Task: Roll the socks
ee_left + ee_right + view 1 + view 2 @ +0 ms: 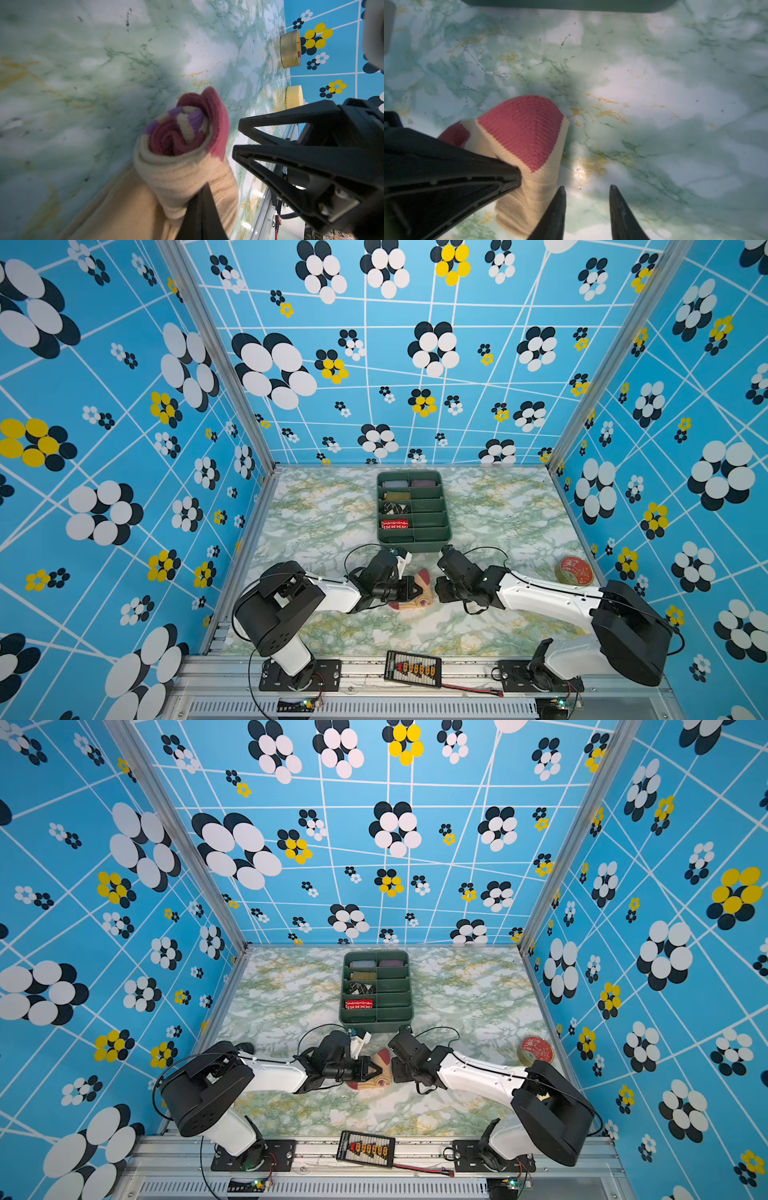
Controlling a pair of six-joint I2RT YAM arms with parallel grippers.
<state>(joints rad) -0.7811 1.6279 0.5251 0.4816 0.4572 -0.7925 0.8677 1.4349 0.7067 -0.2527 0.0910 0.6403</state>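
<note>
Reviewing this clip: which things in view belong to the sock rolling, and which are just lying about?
Job: socks, left tool shut on them, right tool open beside them.
Lying about: green tray, sock rolls in it, round tin, yellow sponge, black board on front rail.

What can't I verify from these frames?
How far the socks are rolled: in both top views the left pincer covers their middle.
Their unrolled end: cut off by the picture's edge in the left wrist view.
Rolls in the tray's rear compartments: too small in both top views.
</note>
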